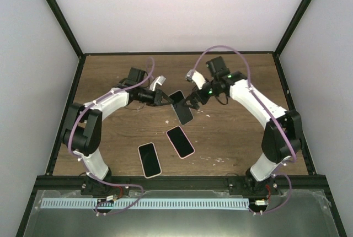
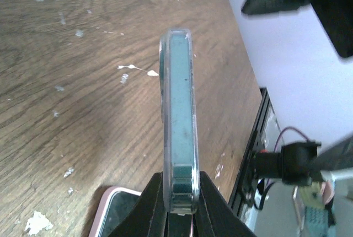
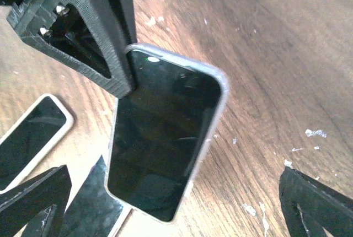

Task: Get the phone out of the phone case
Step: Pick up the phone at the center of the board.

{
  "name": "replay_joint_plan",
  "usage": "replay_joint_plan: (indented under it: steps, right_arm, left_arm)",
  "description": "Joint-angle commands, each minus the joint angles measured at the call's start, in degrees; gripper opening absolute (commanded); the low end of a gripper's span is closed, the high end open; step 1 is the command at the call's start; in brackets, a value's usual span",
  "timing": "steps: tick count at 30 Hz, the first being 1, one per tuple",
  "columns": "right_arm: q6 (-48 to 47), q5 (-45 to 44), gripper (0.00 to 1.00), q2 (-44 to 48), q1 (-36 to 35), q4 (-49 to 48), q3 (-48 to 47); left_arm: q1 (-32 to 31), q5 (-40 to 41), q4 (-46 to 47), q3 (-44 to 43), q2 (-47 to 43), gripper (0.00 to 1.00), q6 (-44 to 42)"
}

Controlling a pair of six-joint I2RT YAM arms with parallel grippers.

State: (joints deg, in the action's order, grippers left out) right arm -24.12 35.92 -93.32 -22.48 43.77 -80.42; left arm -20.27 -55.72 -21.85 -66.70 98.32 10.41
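Top view high behind arm bases, both wrist views close, all sharing the raised phone [image 1: 181,106].

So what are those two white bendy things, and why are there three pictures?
They are two robot arms bolted to a wooden table. One picture looks down from above; the other two come from little cameras on each arm's wrist. The left gripper is shut on a phone in a clear case, holding it up off the table. Its own camera sees that phone edge-on, pinched between its black fingers. The right gripper is wide open right beside the phone. Two more phones in pink cases lie flat on the table, screens up.
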Motion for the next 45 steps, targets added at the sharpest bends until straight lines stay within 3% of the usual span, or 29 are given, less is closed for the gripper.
replay_joint_plan:
  steps: [1, 9, 17, 25, 34, 41, 43, 45]
  right_arm:
    - [-8.0, 14.7, 0.99, 0.7, 4.2, 10.3, -4.3]
    - [-17.9, 19.7, 0.96, 2.4, 4.9, 17.4, -6.3]
    - [-23.7, 20.5, 0.83, -1.3, 1.7, 25.6, -9.0]
    - [-26.5, 16.2, 0.67, -0.7, -2.7, 25.4, -7.8]
    - [-29.3, 14.4, 0.43, 1.1, -5.3, 25.5, -4.6]
    - [-29.7, 14.4, 0.08, 0.0, -5.3, 26.9, -6.1]
    - [-29.6, 14.4, 0.01, -0.4, -5.3, 27.5, -7.4]
    - [-28.4, 14.3, 0.01, -0.8, -5.2, 27.6, -8.5]
  left_arm:
    - [0.1, -6.6, -8.7, -3.5, -6.2, 0.00, -16.9]
    - [-2.0, -9.9, -20.8, -8.1, -9.0, 0.00, -36.0]
    - [-5.9, -6.1, -20.9, -7.0, -11.2, 0.00, -39.4]
    - [-8.6, -3.9, -23.4, -6.9, -12.4, 0.00, -43.2]
    - [-10.0, -0.9, -22.2, -6.3, -12.6, 0.00, -42.7]
    - [-10.0, 0.4, -22.4, -6.5, -12.6, 0.00, -43.2]
    - [-10.1, 1.4, -23.0, -6.5, -12.8, 0.11, -43.4]
    - [-9.9, 3.2, -23.9, -6.5, -13.0, 0.36, -43.2]
